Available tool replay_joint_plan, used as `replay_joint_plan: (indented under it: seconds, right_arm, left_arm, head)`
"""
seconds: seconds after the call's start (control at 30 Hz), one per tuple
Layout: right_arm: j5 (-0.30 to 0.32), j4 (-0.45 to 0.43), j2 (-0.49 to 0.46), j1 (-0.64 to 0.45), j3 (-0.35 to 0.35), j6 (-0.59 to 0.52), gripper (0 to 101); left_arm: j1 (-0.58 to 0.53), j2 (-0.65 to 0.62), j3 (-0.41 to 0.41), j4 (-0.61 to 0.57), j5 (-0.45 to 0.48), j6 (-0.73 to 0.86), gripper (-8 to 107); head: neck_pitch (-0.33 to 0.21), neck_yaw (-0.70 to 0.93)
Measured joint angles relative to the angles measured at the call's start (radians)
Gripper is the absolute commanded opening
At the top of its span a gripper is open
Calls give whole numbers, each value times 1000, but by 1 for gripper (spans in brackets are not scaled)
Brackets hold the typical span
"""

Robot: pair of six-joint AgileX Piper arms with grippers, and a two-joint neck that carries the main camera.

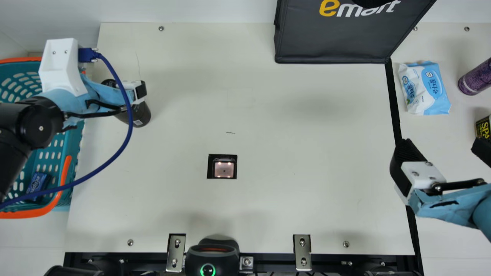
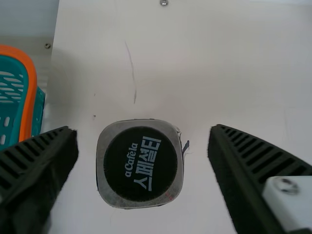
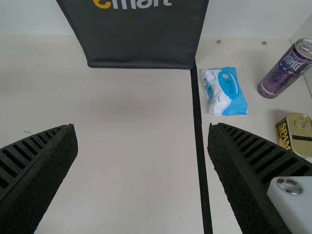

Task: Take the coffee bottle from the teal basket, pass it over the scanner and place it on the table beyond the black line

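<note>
One black line (image 1: 394, 105) on cream table (image 1: 291, 134), pale wall (image 1: 191, 10); left claw (image 1: 140, 90), right claw (image 1: 441, 145) wide.

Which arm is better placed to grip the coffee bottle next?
Left, I judge: the open left gripper is at the coffee bottle, while the right gripper is near the black line.

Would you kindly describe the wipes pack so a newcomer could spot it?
In the main view, find the dark bag at the top, then the black line below it. Right of that line lies the wipes pack, soft, white and blue, unlike the purple can.
</note>
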Motion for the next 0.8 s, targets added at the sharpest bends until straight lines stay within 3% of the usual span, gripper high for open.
replay_joint_plan:
  seconds: [0.33,0.8]
  right_arm:
    - [0,0,0,0,0,0,95]
    - [1,0,0,0,0,0,95]
  left_arm:
    - [-10,-16,7,10,1,-36,-8]
    - [-100,-147,-50,76,178,-165,-8]
  head:
    - [0,-2]
    - [0,0]
